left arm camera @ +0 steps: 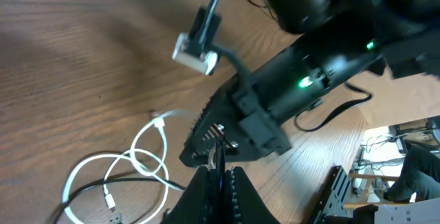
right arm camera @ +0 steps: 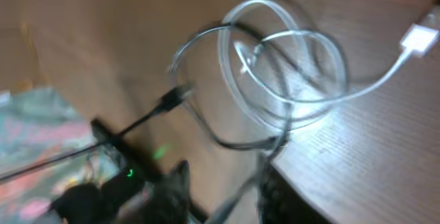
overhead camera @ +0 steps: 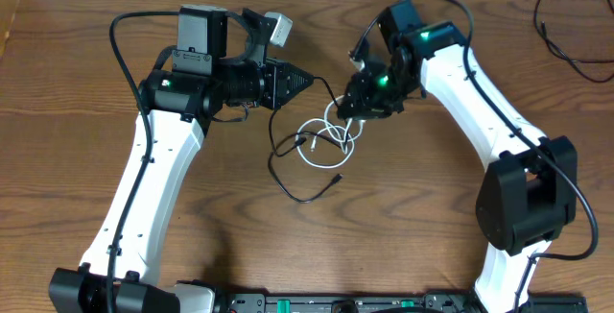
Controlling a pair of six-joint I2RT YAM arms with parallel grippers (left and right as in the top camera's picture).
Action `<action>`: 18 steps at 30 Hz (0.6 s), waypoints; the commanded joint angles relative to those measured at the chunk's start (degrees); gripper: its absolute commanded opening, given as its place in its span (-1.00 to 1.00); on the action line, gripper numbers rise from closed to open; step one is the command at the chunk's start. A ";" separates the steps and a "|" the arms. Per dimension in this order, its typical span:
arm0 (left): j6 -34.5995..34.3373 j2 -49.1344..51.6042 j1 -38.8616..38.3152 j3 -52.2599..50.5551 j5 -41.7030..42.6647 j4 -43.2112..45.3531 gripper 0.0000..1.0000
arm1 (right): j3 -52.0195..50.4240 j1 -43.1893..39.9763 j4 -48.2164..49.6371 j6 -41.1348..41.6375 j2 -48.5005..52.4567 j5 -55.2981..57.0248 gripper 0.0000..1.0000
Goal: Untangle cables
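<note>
The white cable (overhead camera: 326,138) lies in small loops at the table's middle, tangled with the black cable (overhead camera: 288,186), whose plug end points right. My left gripper (overhead camera: 307,81) is shut on the black cable just left of the loops; the left wrist view shows its jaws (left arm camera: 221,176) pinched together, with the white cable (left arm camera: 148,159) to the left. My right gripper (overhead camera: 347,109) hovers at the loops' upper right. In the blurred right wrist view its fingers (right arm camera: 230,193) are apart with a strand between them, below the white loops (right arm camera: 295,80) and a black plug (right arm camera: 172,100).
A separate thin black wire (overhead camera: 566,25) lies at the far right corner. The two grippers are almost tip to tip; the right arm's head (left arm camera: 289,93) fills the left wrist view. The arm bases stand along the front edge (overhead camera: 317,303).
</note>
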 commanded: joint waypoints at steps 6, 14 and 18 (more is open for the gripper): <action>-0.98 -5.70 -0.02 3.67 -7.21 2.32 -0.85 | -1.66 -2.80 0.35 3.87 0.22 12.63 -0.98; -8.33 -16.83 -0.02 5.64 -31.74 5.33 -0.85 | -1.46 -12.63 -1.42 3.50 0.13 13.22 -0.98; -10.58 -22.34 -0.02 5.64 -49.44 5.35 -0.85 | -1.44 -18.84 -3.10 2.73 -0.37 13.44 -0.98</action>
